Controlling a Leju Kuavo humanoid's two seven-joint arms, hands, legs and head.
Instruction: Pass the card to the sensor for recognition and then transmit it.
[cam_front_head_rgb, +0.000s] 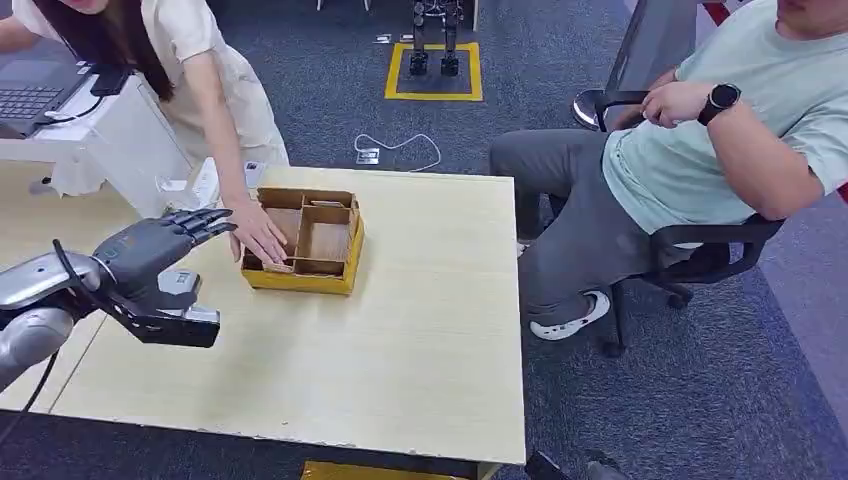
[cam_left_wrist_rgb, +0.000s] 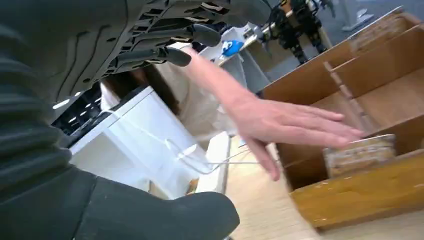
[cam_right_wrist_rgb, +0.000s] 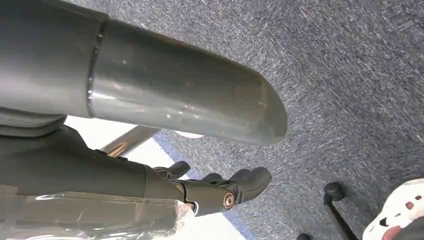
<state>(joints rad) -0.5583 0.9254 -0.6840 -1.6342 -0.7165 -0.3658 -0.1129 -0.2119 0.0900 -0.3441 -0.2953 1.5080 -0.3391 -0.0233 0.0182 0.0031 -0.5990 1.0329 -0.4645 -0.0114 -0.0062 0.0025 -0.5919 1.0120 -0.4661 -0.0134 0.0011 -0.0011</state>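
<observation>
The robot's left hand (cam_front_head_rgb: 165, 250) hovers above the table (cam_front_head_rgb: 420, 340), fingers (cam_left_wrist_rgb: 170, 52) stretched out and slightly apart, holding nothing. Just ahead of them a person's hand (cam_front_head_rgb: 258, 232) reaches into the yellow divided box (cam_front_head_rgb: 305, 240), where the card (cam_left_wrist_rgb: 359, 152) leans against the near wall. The right hand (cam_right_wrist_rgb: 220, 190) hangs over carpet, fingers stretched out, holding nothing.

Dark blue-grey carpet floor (cam_front_head_rgb: 700, 400), pale wooden worktop (cam_front_head_rgb: 400, 360), black office chair (cam_front_head_rgb: 700, 255) at right, white cabinet (cam_front_head_rgb: 130, 140) with laptop (cam_front_head_rgb: 30, 95), yellow-bordered floor mat (cam_front_head_rgb: 433, 72).
</observation>
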